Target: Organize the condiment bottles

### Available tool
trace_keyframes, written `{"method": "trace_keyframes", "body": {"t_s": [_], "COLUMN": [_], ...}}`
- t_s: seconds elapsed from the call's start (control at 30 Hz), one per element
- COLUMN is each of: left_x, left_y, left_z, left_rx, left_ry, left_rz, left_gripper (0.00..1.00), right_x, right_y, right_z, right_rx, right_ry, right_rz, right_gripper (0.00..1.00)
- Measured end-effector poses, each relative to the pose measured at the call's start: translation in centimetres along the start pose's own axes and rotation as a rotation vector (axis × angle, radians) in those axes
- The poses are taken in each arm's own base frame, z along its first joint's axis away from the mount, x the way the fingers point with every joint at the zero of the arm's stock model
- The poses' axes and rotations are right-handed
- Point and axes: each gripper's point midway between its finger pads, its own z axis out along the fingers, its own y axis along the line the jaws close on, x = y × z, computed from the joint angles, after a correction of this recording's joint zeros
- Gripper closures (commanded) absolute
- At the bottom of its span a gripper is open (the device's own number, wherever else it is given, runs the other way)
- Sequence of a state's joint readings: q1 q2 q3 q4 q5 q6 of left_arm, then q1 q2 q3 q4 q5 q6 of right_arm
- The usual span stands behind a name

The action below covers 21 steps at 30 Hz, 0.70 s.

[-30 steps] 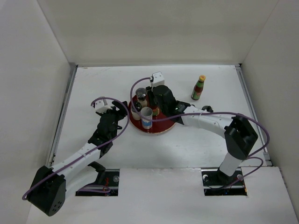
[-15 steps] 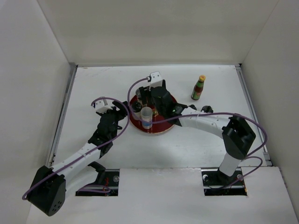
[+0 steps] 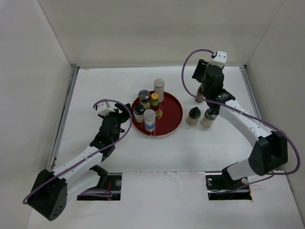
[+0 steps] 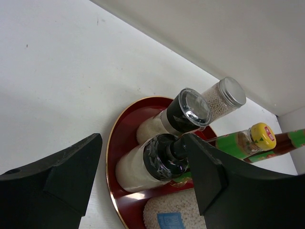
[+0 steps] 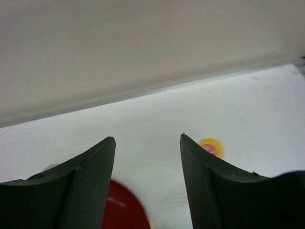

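The round red tray (image 3: 172, 114) holds several condiment bottles: a grey-capped shaker (image 3: 158, 89), two black-capped shakers (image 3: 144, 98) (image 3: 138, 113), a yellow-capped sauce bottle (image 3: 155, 102) and a white blue-labelled jar (image 3: 149, 120). Two more shakers (image 3: 193, 117) (image 3: 208, 117) stand on the table right of the tray. My right gripper (image 3: 204, 85) is open and empty above another sauce bottle (image 3: 200, 97); its yellow cap (image 5: 210, 147) shows just right of my right gripper (image 5: 147, 140). My left gripper (image 3: 121, 112) is open beside the tray's left rim, with a black-capped shaker (image 4: 143, 164) seen between its fingers.
White walls close the table on the left, back and right. In the left wrist view the tray rim (image 4: 112, 143) curves under my left gripper (image 4: 143, 143). The tray's edge (image 5: 125, 210) shows at the lower left of the right wrist view.
My right arm has swung from over the tray to the back right, above the sauce bottle. The tray's bottles and two shakers right of it are uncovered. The left arm has not moved.
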<state>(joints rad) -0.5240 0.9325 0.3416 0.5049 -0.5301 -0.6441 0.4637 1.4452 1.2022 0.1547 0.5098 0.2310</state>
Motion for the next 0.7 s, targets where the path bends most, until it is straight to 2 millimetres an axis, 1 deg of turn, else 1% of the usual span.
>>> {"method": "trace_keyframes", "body": {"t_s": [0.03, 0.1, 0.17, 0.23, 0.33, 0.43, 0.57, 0.7], "left_x": [0.0, 0.0, 0.0, 0.0, 0.0, 0.0, 0.0, 0.0], "left_y": [0.0, 0.0, 0.0, 0.0, 0.0, 0.0, 0.0, 0.0], "left_z": [0.0, 0.0, 0.0, 0.0, 0.0, 0.0, 0.0, 0.0], "left_rx": [0.000, 0.000, 0.000, 0.000, 0.000, 0.000, 0.000, 0.001], "left_ry": [0.000, 0.000, 0.000, 0.000, 0.000, 0.000, 0.000, 0.001], "left_rz": [0.000, 0.000, 0.000, 0.000, 0.000, 0.000, 0.000, 0.000], "left_gripper": [0.30, 0.30, 0.30, 0.30, 0.30, 0.30, 0.30, 0.30], "right_x": [0.1, 1.2, 3.0, 4.9, 7.3, 8.7, 9.0, 9.1], "right_y": [-1.9, -5.3, -7.4, -8.9, -10.1, -10.5, -10.1, -9.8], "right_z": [0.6, 1.6, 2.3, 3.0, 4.0, 4.4, 4.9, 5.3], "right_rx": [0.051, 0.146, 0.199, 0.236, 0.247, 0.233, 0.207, 0.196], "right_ry": [0.006, 0.044, 0.095, 0.151, 0.222, 0.268, 0.282, 0.285], "right_rz": [-0.003, -0.026, -0.052, -0.077, -0.091, -0.079, -0.066, -0.063], "right_gripper": [0.25, 0.16, 0.14, 0.15, 0.21, 0.28, 0.39, 0.55]}}
